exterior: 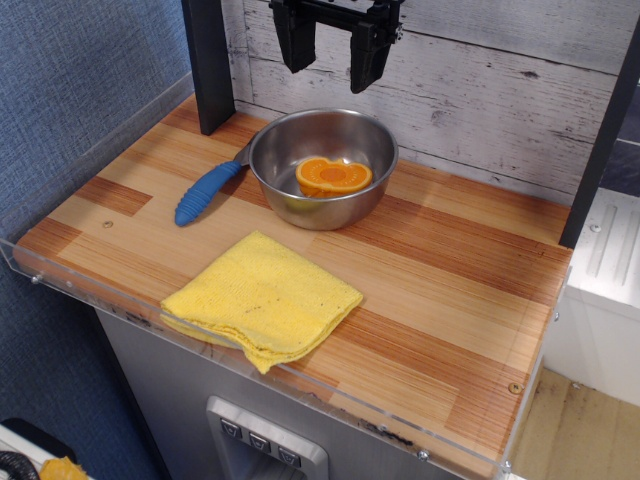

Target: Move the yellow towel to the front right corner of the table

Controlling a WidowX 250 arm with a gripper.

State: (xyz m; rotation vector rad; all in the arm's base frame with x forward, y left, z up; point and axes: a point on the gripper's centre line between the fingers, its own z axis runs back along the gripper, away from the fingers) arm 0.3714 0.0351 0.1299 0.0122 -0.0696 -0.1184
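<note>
Our pincer (335, 55) hangs high at the back, its jaws apart and holding nothing, above the bowl (322, 165) with the orange half (333, 177). The yellow towel (262, 299) lies at the front edge of the table (450, 290), left of the middle. We should move forward over it, then drop and pinch its thick folds.
</note>
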